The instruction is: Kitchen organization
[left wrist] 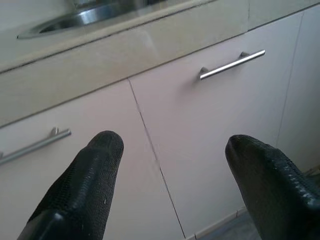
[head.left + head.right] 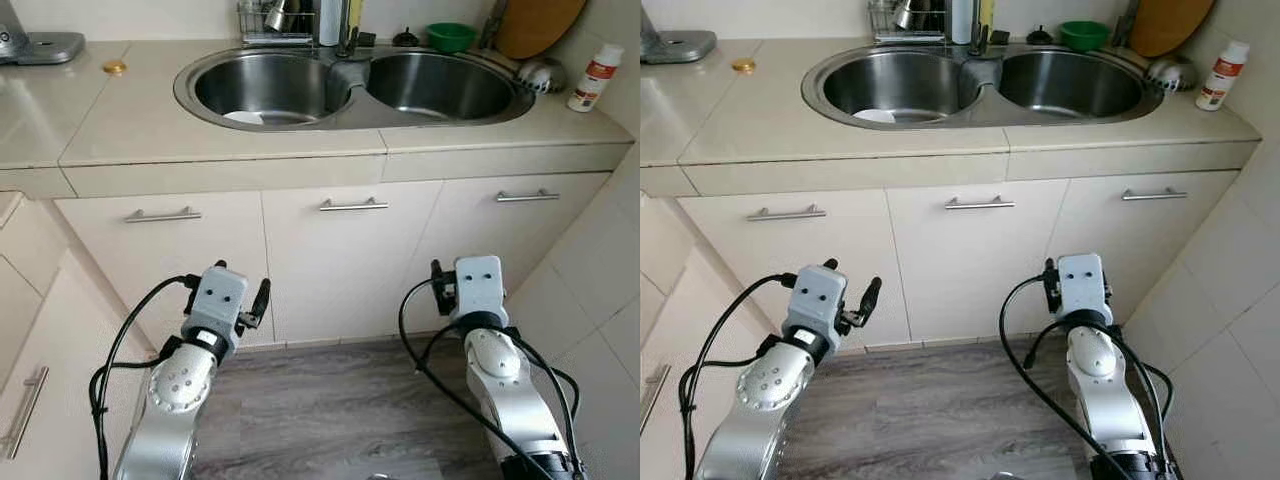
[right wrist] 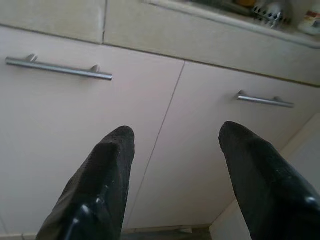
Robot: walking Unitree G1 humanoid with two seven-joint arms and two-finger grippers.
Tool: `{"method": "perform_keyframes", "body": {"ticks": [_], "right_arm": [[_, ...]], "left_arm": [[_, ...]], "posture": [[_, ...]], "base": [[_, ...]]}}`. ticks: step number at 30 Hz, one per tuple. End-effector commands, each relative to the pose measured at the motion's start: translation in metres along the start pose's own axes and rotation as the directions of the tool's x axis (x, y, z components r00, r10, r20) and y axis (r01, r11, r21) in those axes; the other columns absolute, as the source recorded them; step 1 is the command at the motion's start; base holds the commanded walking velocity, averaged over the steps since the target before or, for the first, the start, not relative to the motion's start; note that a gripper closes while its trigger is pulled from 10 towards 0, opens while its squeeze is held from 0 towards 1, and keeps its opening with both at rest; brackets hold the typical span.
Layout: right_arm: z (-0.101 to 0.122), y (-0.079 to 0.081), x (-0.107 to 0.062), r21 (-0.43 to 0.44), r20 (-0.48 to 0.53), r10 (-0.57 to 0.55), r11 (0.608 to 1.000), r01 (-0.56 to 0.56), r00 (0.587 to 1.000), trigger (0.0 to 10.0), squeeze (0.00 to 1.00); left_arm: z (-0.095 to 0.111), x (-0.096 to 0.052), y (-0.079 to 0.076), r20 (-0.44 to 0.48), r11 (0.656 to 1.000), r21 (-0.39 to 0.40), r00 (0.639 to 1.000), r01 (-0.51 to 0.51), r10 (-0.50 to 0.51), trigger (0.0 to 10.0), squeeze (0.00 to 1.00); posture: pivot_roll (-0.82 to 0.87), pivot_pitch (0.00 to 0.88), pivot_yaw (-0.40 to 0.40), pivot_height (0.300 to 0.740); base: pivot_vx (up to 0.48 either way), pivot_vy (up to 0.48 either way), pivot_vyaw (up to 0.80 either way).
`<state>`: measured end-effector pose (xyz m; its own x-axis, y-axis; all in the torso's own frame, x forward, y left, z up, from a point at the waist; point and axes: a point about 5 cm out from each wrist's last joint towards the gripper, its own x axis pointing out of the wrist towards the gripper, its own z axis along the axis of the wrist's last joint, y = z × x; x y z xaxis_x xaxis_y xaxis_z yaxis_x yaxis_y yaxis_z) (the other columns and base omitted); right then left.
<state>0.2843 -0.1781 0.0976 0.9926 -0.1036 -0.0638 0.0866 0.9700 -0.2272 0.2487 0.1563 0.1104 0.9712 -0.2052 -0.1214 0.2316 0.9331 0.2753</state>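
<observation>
A double steel sink (image 2: 352, 110) is set into the beige counter (image 2: 130, 125), and a white plate (image 2: 250, 117) lies in its left basin. Below it run three cream cabinet doors with bar handles: left (image 2: 163, 214), middle (image 2: 353, 205) and right (image 2: 527, 196). My left gripper (image 1: 175, 165) is open and empty, held low in front of the seam between the left and middle doors. My right gripper (image 3: 175, 150) is also open and empty, facing the seam between the middle and right doors. Neither touches a door.
At the back of the counter stand a dish rack (image 2: 275, 20), a green bowl (image 2: 451, 36), a wooden board (image 2: 537, 25) and a white bottle (image 2: 595, 77). A small gold lid (image 2: 115, 67) lies at the left. Side cabinets (image 2: 40, 340) and a tiled wall (image 2: 600, 300) flank the wood floor (image 2: 330, 410).
</observation>
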Motion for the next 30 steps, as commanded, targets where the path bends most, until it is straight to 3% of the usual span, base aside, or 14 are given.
{"method": "perform_keyframes", "body": {"ticks": [1,6,11,16,21,26,28,30], "right_arm": [[0.001,-0.004,0.003,0.010,-0.006,-0.025,1.000,0.025,1.000,10.0,0.00],[0.001,0.003,-0.002,0.043,-0.002,-0.020,0.999,0.020,1.000,10.0,0.00],[0.000,-0.004,-0.004,0.055,-0.012,-0.064,0.996,0.064,0.998,10.0,0.00],[-0.002,0.005,-0.017,0.066,-0.019,-0.066,0.996,0.067,0.998,10.0,0.00],[-0.004,-0.011,-0.021,0.101,-0.035,-0.126,0.987,0.129,0.991,10.0,0.00],[0.001,-0.016,-0.017,0.054,0.005,-0.086,0.995,0.086,0.996,10.0,0.00],[0.006,-0.011,-0.015,0.015,0.038,-0.040,0.999,0.040,0.998,10.0,0.00],[0.018,0.006,-0.011,-0.086,0.123,0.091,0.993,-0.080,0.988,10.0,0.00]], "left_arm": [[0.001,0.005,-0.006,0.011,0.999,0.001,0.999,0.033,-0.033,10.0,0.00],[0.004,0.011,-0.010,0.027,0.997,0.010,0.997,0.071,-0.071,10.0,0.00],[0.002,0.014,-0.009,0.033,0.994,0.022,0.994,0.105,-0.105,10.0,0.00],[0.012,0.024,-0.014,0.062,0.985,0.027,0.983,0.172,-0.173,10.0,0.00],[0.013,0.031,-0.021,0.077,0.976,0.022,0.973,0.218,-0.219,10.0,0.00],[0.015,0.030,-0.021,0.100,0.984,0.062,0.980,0.167,-0.173,10.0,0.00],[0.017,0.028,-0.017,0.105,0.990,0.068,0.986,0.121,-0.128,10.0,0.00],[0.018,0.020,-0.007,0.109,0.999,0.048,0.994,0.025,-0.030,10.0,0.00]], "posture": [[-0.02,0.000,-0.035,0.740],[-0.03,0.000,-0.006,0.740],[-0.06,0.000,0.011,0.740],[-0.10,0.000,0.058,0.740],[-0.15,0.000,0.079,0.740],[-0.14,0.000,0.053,0.740],[-0.12,0.000,0.037,0.740],[-0.10,0.000,0.021,0.740]], "base": [[0.000,0.000,0.00],[0.000,0.000,0.00],[0.000,0.000,0.00],[0.000,0.000,0.00],[0.000,0.000,0.00],[0.000,0.000,0.00],[0.000,0.000,0.00],[0.000,0.000,0.00]]}}
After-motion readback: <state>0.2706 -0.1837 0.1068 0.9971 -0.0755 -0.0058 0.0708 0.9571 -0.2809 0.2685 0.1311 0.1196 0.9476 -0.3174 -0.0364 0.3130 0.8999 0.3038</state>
